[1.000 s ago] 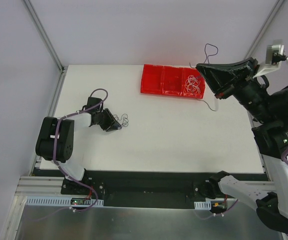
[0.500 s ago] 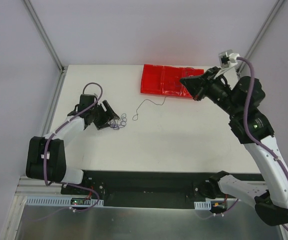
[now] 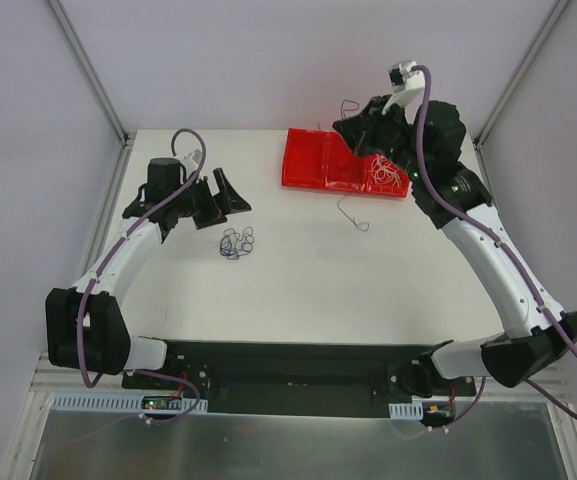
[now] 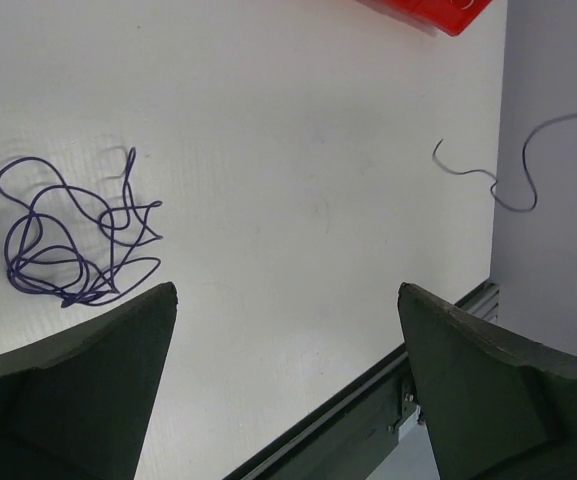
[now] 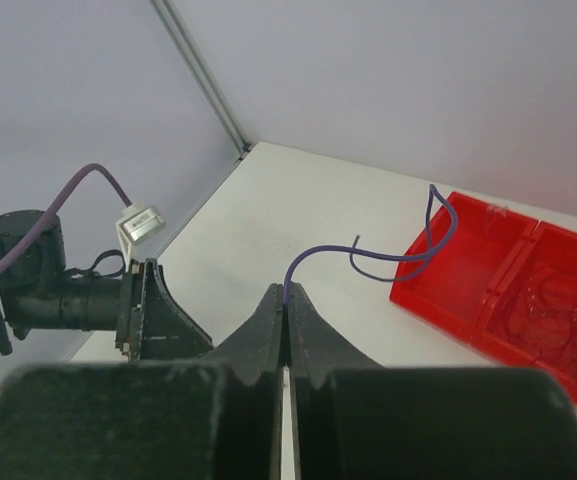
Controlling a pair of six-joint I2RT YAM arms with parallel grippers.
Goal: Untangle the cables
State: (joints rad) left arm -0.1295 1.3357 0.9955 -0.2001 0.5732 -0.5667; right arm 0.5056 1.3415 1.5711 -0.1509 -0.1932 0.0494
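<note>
Since the frame 1 second back, the left gripper (image 3: 220,207) has risen well above the table (image 3: 368,290) and let go of its load. The right arm has stretched out, and the right gripper (image 5: 286,298) now shows raised at the far edge of the red tray (image 3: 313,160)

Left gripper: released. Its 2 fingers (image 4: 88,385) stand wide apart with only bare table between them, and nothing is held

Purple coil (image 4: 73,240): 1 loose tangle of thin purple cable lying flat on the table. It sits just beside the tip of the finger at the left of the wrist view, not touching it. In the overhead view it lies just to the near side of the gripper, apart from it

Right gripper: clenched. Both fingers are pressed together on 1 thin purple strand (image 5: 313,251). It rises from the fingertips and arcs through the air toward the tray, ending in a small loop and a free tail

Loose wire (image 3: 348,212): a short thin stretch just on the near side of the tray's front edge. Whether it rests on the table or hangs cannot be told, nor whether it belongs to the held strand

Red tray: at the far edge of the table, divided into compartments. White cables (image 3: 388,172) sit as a curly clump in its rightmost compartment, well apart from the purple coil
</note>
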